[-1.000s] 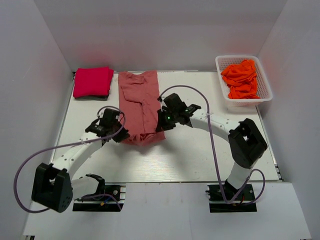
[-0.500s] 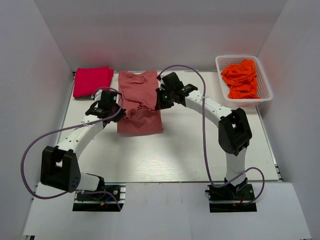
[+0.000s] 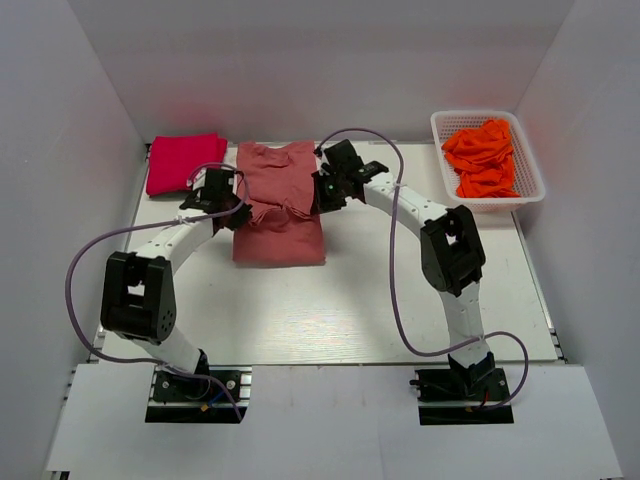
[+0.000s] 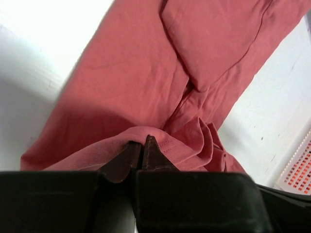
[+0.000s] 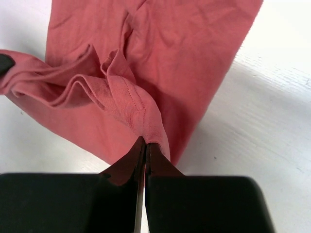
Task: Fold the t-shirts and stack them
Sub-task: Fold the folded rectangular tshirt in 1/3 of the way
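Observation:
The dusty salmon-pink t-shirt (image 3: 280, 215) lies folded lengthwise in the middle of the table, its near part doubled back over the rest. My left gripper (image 3: 238, 203) is shut on the shirt's hem at its left side; in the left wrist view (image 4: 142, 145) the cloth (image 4: 141, 73) bunches over the fingertips. My right gripper (image 3: 318, 195) is shut on the hem at the right side; in the right wrist view (image 5: 145, 143) the cloth (image 5: 160, 58) runs up from the closed fingers. A folded crimson-pink t-shirt (image 3: 185, 163) lies at the back left. Orange t-shirts (image 3: 485, 157) fill the basket.
A white plastic basket (image 3: 533, 190) stands at the back right. White walls close in the table on the left, back and right. Both arms' cables loop above the table.
Both grippers have carried the shirt's near hem away from the arm bases toward the back, folding the near part over the middle. The shirt now looks shorter.

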Controlling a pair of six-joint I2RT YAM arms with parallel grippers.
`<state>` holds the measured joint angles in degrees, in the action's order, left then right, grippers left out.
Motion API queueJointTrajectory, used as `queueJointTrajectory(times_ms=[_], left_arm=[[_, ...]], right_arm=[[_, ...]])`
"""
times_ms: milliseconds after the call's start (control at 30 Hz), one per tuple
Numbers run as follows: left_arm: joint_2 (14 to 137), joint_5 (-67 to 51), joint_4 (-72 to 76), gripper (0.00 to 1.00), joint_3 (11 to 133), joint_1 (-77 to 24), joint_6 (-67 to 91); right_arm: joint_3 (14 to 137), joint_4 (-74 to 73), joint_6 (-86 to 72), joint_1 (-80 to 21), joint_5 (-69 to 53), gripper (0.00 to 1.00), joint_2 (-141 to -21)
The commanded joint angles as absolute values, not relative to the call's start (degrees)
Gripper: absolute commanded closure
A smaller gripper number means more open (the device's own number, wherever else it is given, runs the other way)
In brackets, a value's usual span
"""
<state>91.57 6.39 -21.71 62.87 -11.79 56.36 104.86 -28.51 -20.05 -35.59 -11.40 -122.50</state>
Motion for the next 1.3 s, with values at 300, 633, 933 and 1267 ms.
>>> queueJointTrajectory(times_ms=[300,633,933,1267], left_arm=[[96.42,2.72,-16.08,1.00,67.24,-8.09,54.23],[106.96,0.79,-18.19,0.32,77.34,-5.10,51.77],[108.64,1.78,-25.93,0.00,88.87,-1.67,48.88],[102.38,-4.92,-18.80,0.05,73.73,-4.65,29.74]], right_arm=[[108.72,-21.54,-18.46,-32.96,-15.73,1.00,-126.38],[110.65,-13.80,-14.87,-30.50,-17.67,0.64,-130.51],[110.50,-16.45,-9.58,-28.21,-18.45,0.10,-124.49],[82.28,-9.06,-13.71,-29.09,-25.57,0.10,-109.78]])
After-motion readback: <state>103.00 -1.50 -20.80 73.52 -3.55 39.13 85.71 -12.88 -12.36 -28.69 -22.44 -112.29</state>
